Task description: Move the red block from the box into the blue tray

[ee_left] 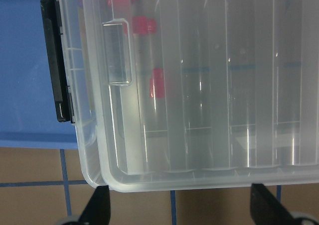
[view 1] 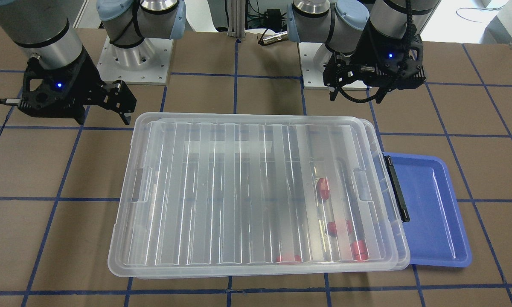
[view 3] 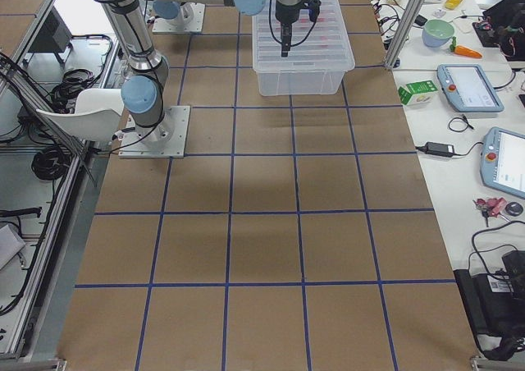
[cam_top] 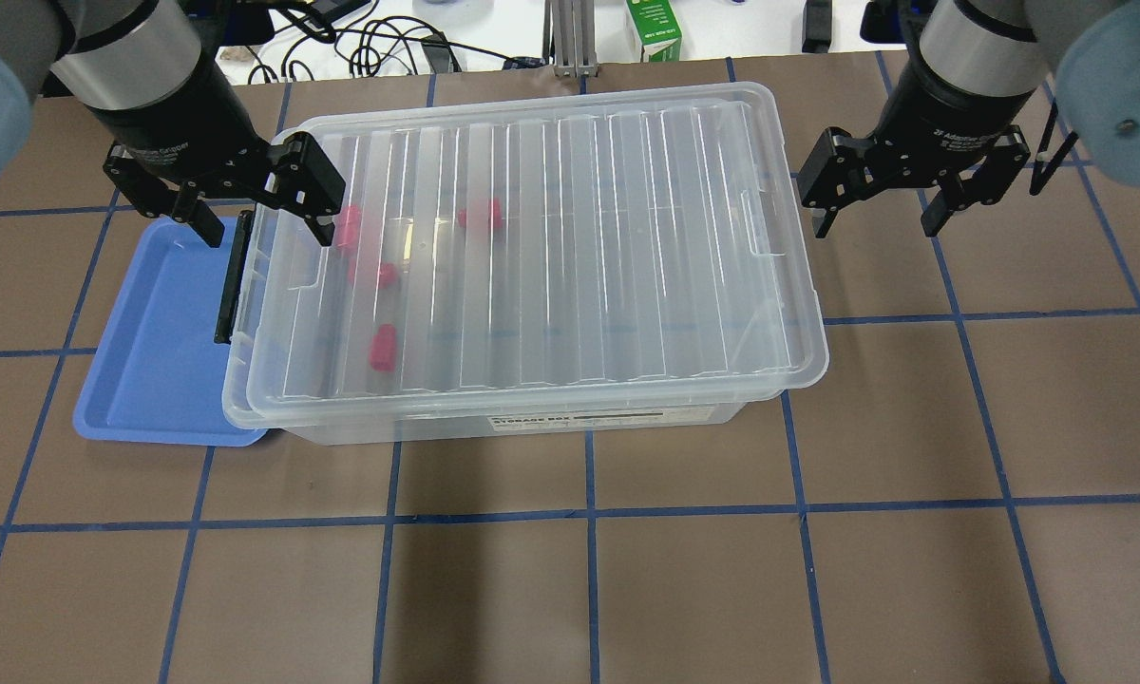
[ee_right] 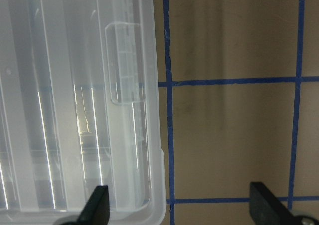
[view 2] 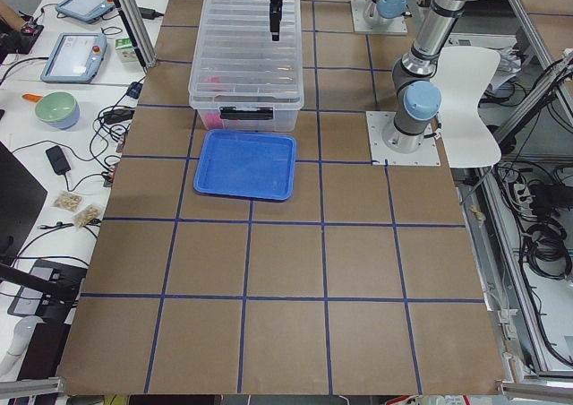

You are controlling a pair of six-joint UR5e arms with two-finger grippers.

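The box [cam_top: 551,256] is a large clear bin with its ribbed lid on, in mid-table. Several red blocks lie inside at its latch end, seen through the lid: one [cam_top: 383,346] nearest the robot, another [cam_top: 480,217] farther in. The blue tray [cam_top: 152,342] lies empty beside the black latch [cam_top: 231,280], partly under the box's end. My left gripper [cam_top: 261,217] is open and empty above the latch end's far corner. My right gripper [cam_top: 874,217] is open and empty just past the box's other end. In the front-facing view the left gripper [view 1: 357,97] and right gripper [view 1: 98,111] hang behind the box [view 1: 256,192].
The brown table [cam_top: 684,570] has a blue tape grid. A green carton [cam_top: 653,28] and cables lie beyond its far edge. The arm bases [view 1: 132,55] stand behind the box in the front-facing view. Side benches hold tablets and a bowl [view 2: 56,109].
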